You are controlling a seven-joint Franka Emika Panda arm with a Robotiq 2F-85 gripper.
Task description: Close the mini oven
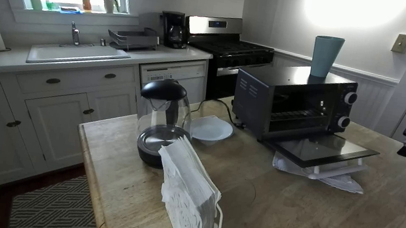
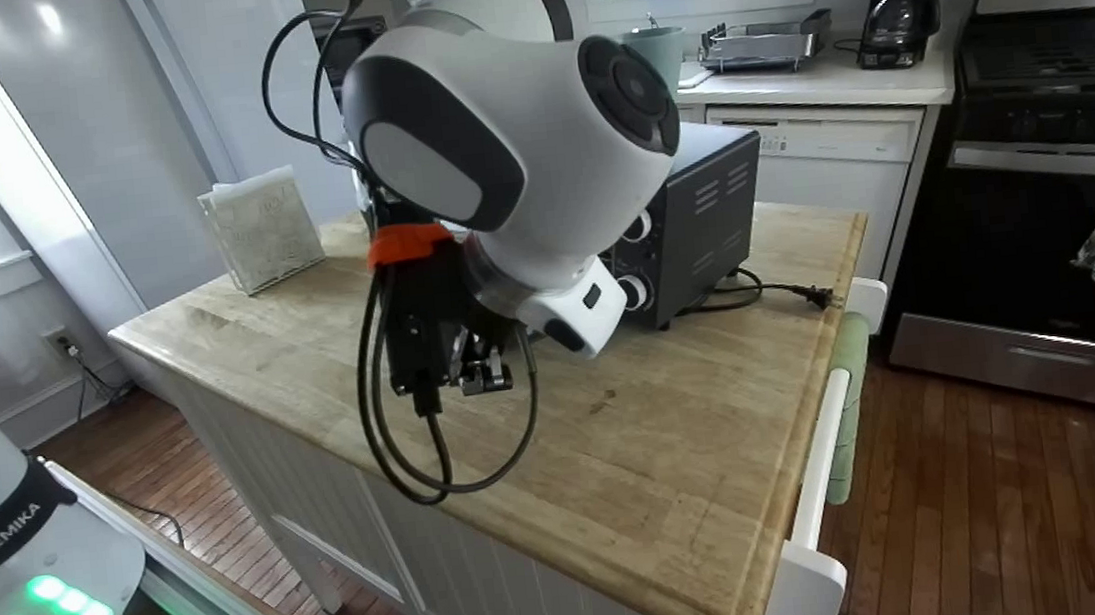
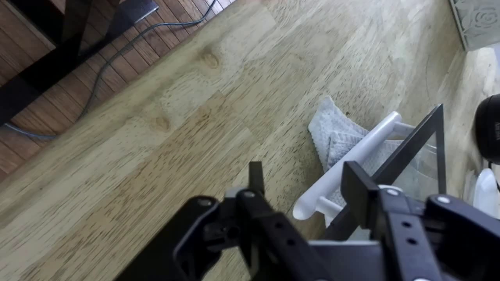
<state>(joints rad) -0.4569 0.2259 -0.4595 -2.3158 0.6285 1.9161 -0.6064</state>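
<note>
in an exterior view the mini oven (image 1: pixel 294 114) sits on the counter (image 1: pixel 316 221) toward nine o'clock from my jaws, its door (image 1: pixel 320 148) down. they stand wide, holding nothing. in the wrist view the handle (image 3: pixel 331 181) slants from seven to one o'clock (a cloth (image 3: pixel 332 125) lies beneath); i'd likely need to come under it to lift.

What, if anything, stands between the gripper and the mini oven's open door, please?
Nothing visible does: in the wrist view, no object shows between the gripper and the white door handle. The white cloth lies beneath the handle and door, while the blue cup stands atop the mini oven.
</note>
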